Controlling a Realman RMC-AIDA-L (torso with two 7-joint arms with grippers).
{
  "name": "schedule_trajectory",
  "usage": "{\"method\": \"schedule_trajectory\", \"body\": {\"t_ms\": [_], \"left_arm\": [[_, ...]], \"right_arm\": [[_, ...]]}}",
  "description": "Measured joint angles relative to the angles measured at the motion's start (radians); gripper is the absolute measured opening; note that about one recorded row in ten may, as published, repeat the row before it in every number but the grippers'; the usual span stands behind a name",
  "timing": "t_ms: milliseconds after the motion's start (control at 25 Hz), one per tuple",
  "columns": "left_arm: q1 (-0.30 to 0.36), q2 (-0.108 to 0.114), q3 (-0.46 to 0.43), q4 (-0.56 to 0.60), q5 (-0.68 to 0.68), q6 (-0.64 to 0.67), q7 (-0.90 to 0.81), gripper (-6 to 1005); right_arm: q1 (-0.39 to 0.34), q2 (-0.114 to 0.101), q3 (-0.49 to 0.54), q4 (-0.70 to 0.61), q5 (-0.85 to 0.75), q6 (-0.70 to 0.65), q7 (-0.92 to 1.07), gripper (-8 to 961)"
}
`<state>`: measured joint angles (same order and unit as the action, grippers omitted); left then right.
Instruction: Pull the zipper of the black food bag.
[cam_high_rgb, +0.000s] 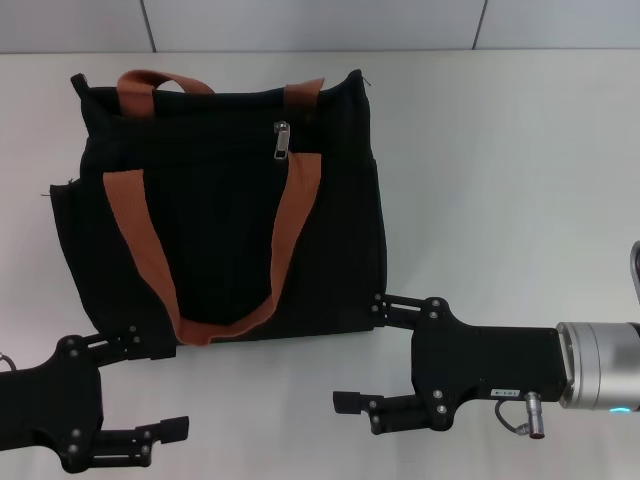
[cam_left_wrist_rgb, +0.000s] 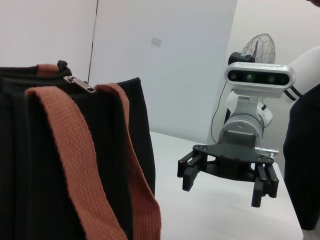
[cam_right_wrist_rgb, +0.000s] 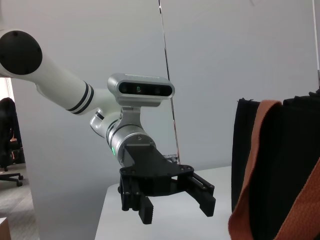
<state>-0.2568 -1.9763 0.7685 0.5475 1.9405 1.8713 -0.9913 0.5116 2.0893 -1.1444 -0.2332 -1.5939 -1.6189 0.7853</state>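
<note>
A: Where does the black food bag (cam_high_rgb: 220, 200) sit?

B: Upright on the white worktop (cam_high_rgb: 500, 180), around eleven o'clock in the head view. The zipper (cam_high_rgb: 282, 140) tab lies near the bag's top edge, at about one o'clock on its face, beside the rust-orange handle (cam_high_rgb: 150, 250) strap.

A: And the arms?

B: The left gripper (cam_high_rgb: 175, 385) is at seven o'clock, its fingers apart, one tip just at the bag's lower corner. The right gripper (cam_high_rgb: 365, 355) is at five o'clock, fingers spread wide, upper tip by the bag's lower right edge. Neither holds anything; both are well apart from the tab.

A: What could go wrong?

B: My guess: the tab is small and lies flat, so fingers could close on fabric or the strap instead. The bag is soft and unpinned, so pulling the zip might drag the whole bag rather than slide the tab, unless the other gripper braces it.
</note>
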Motion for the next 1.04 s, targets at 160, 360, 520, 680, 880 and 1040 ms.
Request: {"method": "schedule_trajectory", "body": {"t_ms": [160,360,520,680,880,1040], "left_arm": [[0.000,-0.003,0.000,0.000,0.000,0.000,0.002,832],[0.001,-0.003,0.000,0.000,0.000,0.000,0.003,832],[0.001,-0.003,-0.001,-0.001,0.000,-0.005,0.004,832],[0.001,-0.002,0.000,-0.002,0.000,-0.002,0.004,832],[0.002,-0.002,0.000,-0.002,0.000,-0.002,0.003,832],[0.002,-0.002,0.000,-0.002,0.000,-0.002,0.003,832]], "right_arm": [[-0.001,0.000,0.000,0.000,0.000,0.005,0.000,814],[-0.002,0.000,0.000,0.001,0.000,0.007,-0.001,814],[-0.001,0.000,0.000,0.002,0.000,0.008,-0.001,814],[0.001,0.000,-0.007,0.002,0.000,0.008,-0.001,814],[0.002,0.001,-0.008,0.002,0.000,0.009,-0.002,814],[0.002,0.001,-0.008,0.002,0.001,0.008,-0.002,814]]}}
